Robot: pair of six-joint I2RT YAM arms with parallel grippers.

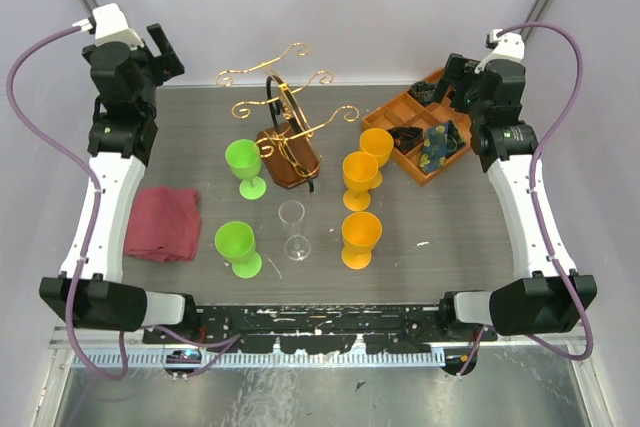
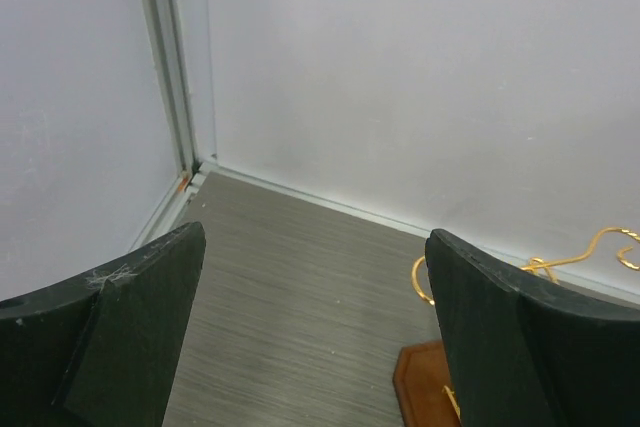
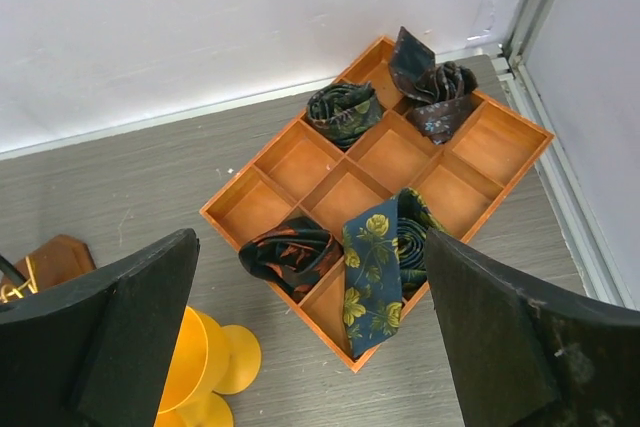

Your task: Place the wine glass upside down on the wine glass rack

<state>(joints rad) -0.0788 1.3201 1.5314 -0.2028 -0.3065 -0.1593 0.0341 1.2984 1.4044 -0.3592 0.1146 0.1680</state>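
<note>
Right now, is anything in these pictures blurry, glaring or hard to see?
Top view: soft, even light, faint shadows, no glare; the clear wine glass nearly melts into the grey table, while the wine glass rack is crisp. Left wrist view: the table grain is sharp, the left fingers loom dark with little detail. Right wrist view: the orange tray is sharp, the right fingers dark.

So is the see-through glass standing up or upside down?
Standing upright. The wine glass sits on its round foot on the table, open end up, not yet on the wine glass rack.
</note>
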